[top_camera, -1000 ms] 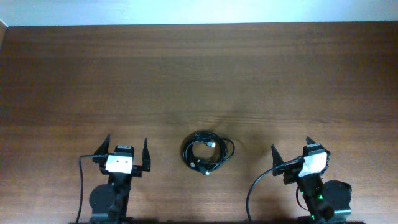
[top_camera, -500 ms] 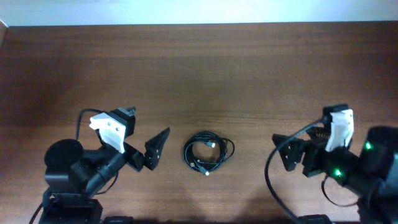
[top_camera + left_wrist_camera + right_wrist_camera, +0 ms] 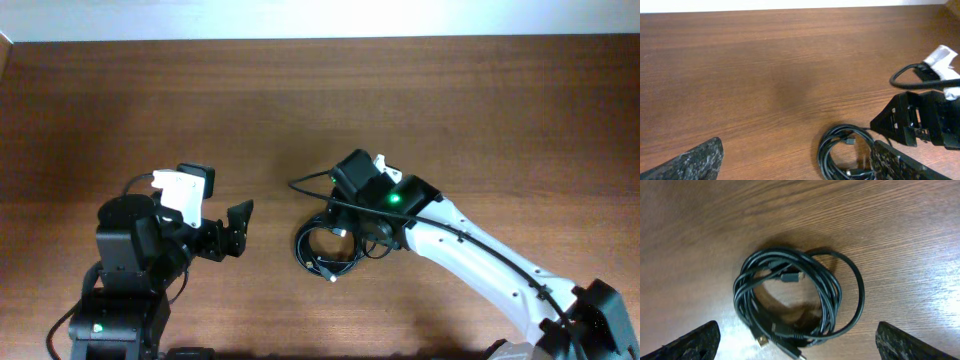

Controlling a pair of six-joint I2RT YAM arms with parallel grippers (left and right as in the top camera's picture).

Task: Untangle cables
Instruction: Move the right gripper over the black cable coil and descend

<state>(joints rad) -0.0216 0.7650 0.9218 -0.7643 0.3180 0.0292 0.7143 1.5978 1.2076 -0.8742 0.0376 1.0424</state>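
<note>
The cables (image 3: 322, 255) are one coil of thin black cords lying flat on the wooden table, with small plugs showing at its front. My right gripper (image 3: 366, 232) hovers right over the coil's right side. In the right wrist view the coil (image 3: 785, 254) fills the middle, and the gripper (image 3: 802, 339) is open wide with a fingertip on either side of it, touching nothing. My left gripper (image 3: 235, 232) is open and empty to the left of the coil, pointing at it. In the left wrist view (image 3: 795, 161) the coil (image 3: 825, 155) lies by the right fingertip.
The right arm (image 3: 480, 265) stretches from the lower right corner across the table to the coil. The right arm's black gripper body (image 3: 915, 120) stands just behind the coil in the left wrist view. The table's far edge (image 3: 320, 40) meets a white wall.
The right arm has swung from the right side to above the coil. The left arm has lifted and turned its gripper toward the coil. The coil has not moved.
</note>
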